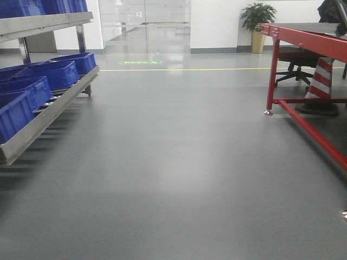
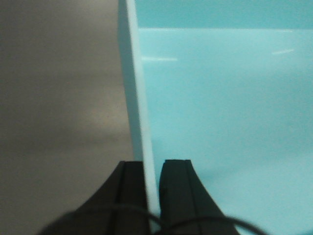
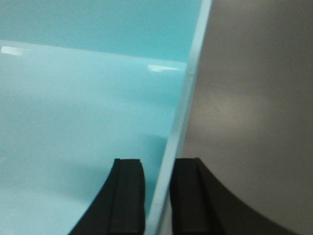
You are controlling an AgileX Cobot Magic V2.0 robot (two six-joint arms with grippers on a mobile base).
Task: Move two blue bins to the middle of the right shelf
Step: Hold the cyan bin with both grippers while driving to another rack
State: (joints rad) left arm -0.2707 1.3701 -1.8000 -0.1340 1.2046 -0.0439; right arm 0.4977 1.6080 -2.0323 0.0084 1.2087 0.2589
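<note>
Pale turquoise plastic, smooth and glossy, fills both wrist views: this is the bin (image 2: 225, 122). Its thin, straight wall (image 2: 138, 88) runs between the black fingers of the left pincer (image 2: 153, 166), which is clamped on it. The right pincer (image 3: 159, 164) grips a wall edge the same way. Beyond it we see a blurred grey floor (image 1: 173, 179), polished and reflective. Darker blue crates (image 1: 54, 73) sit on a tilted metal shelf (image 1: 51, 105) at the left, and a red steel-framed surface (image 1: 309, 35) is cut off at the right. We cannot tell whether one bin or a stack is held.
</note>
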